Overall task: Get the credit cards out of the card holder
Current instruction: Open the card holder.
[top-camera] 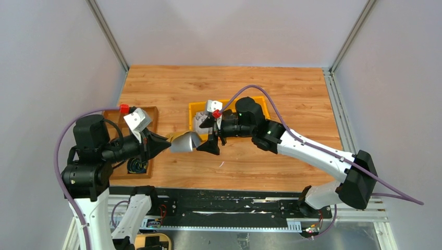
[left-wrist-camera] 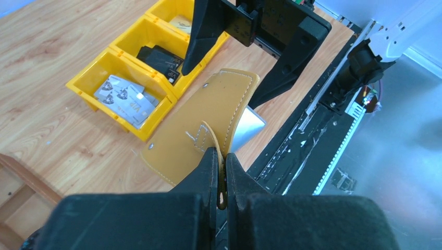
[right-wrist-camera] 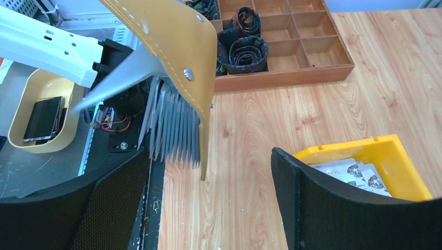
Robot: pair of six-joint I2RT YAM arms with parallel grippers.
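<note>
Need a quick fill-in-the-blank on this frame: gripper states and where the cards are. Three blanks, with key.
1. The left gripper is ____ on the mustard-yellow card holder, holding it up off the table.
2. The right gripper faces the holder with its jaws ____, gripping nothing.
3. Loose cards lie in a ____ bin.

Missing words: shut; open; yellow

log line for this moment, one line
left gripper: shut on card holder tab, held in air | right gripper: open, facing fanned grey pockets | yellow bin: cards inside
</note>
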